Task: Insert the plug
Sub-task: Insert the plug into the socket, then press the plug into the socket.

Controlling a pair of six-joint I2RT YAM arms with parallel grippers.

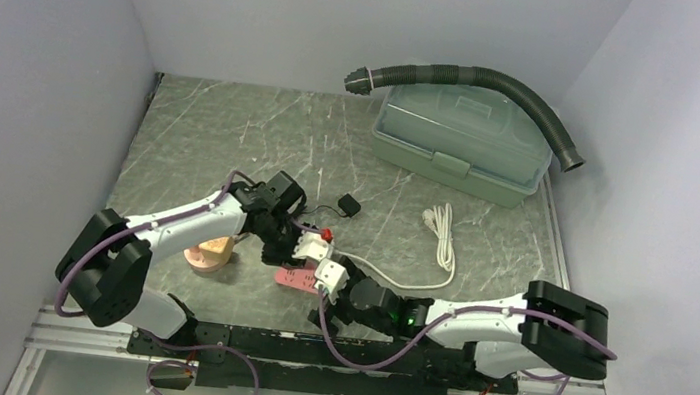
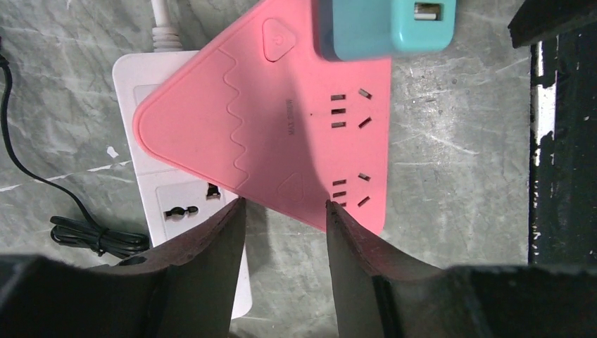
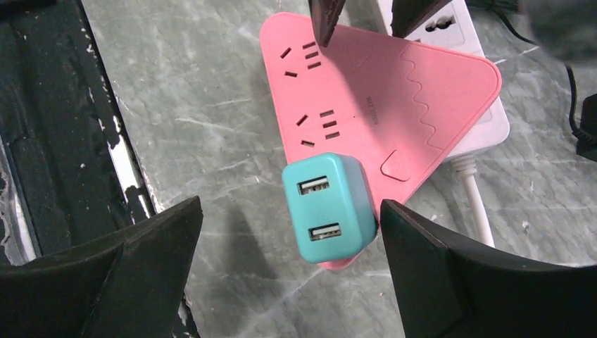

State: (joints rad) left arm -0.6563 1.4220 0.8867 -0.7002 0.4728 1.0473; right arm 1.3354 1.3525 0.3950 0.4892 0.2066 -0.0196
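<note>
Presently, the teal plug point(image 3: 331, 208) is found standing on one corner of the pink power strip point(image 3: 394, 91), just beside that strip's push button, with its two USB ports turned upward. How deeply it is seated cannot be determined. The right end effector point(image 3: 288, 210) is positioned over the same corner with its fingers spread wide, one on either side of the plug. The finger on the strip's button side lies just beside the plug, and contact cannot be confirmed. The left end effector point(image 2: 284, 204) is placed at the far edge of the pink power strip from the plug. Its fingers are partly spread and nothing is pinched between them. The tips are at the strip's edge near a group of sockets, though whether they press on it cannot be told. A white power strip point(image 2: 176, 190) is noted partly beneath the pink power strip, and both rest on the marbled surface point(image 3: 197, 127).
</note>
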